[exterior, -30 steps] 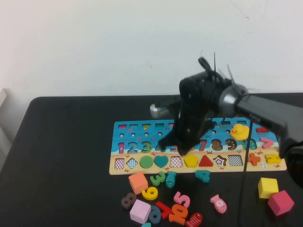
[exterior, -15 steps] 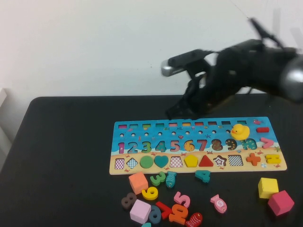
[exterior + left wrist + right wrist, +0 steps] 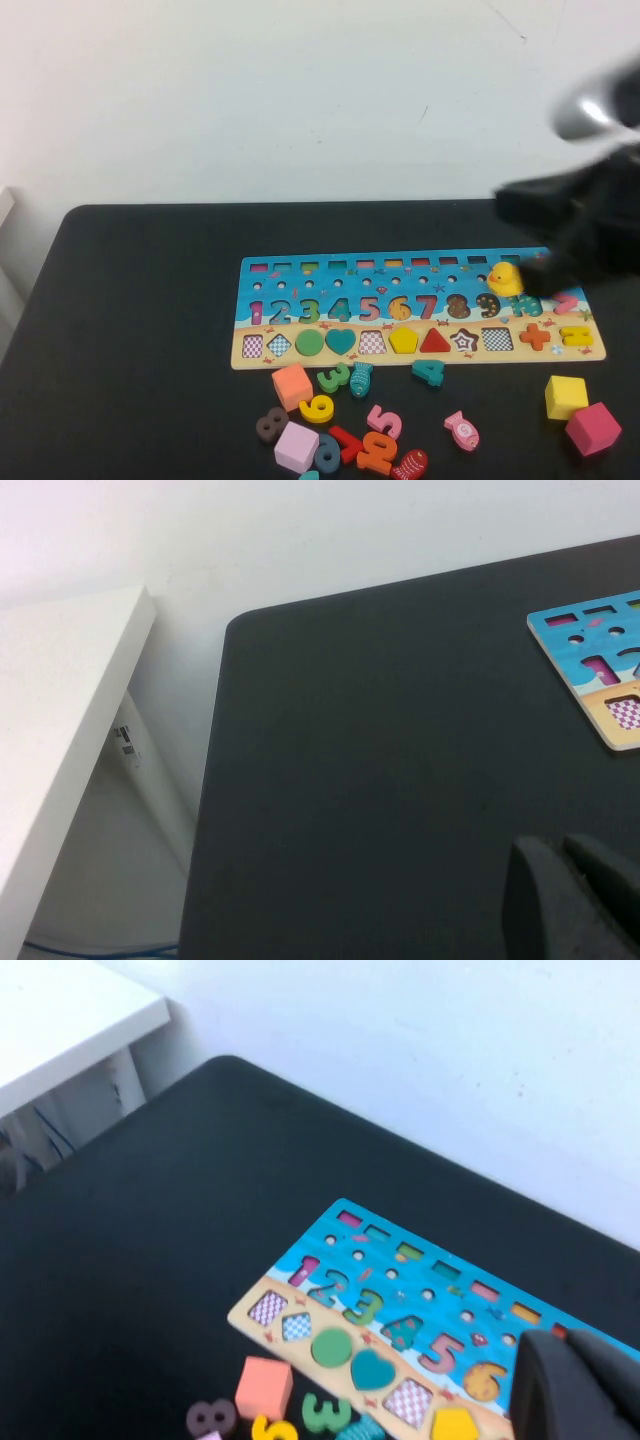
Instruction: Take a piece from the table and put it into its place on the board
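1. Since the pentagon (image 3: 403,340) already sits in its recess on the board (image 3: 300,350), between a checkered square and the red triangle, I judge the main risk to be the raised arm clipping the duck (image 3: 505,278) or nudging the board, which could lift the piece out.
2. Right hand (image 3: 580,1385): high over the board's right end, blurred, clenched shut on nothing.
3. Left hand (image 3: 575,895): low over bare desk (image 3: 400,780), well off the board's left end; it is closed and empty.
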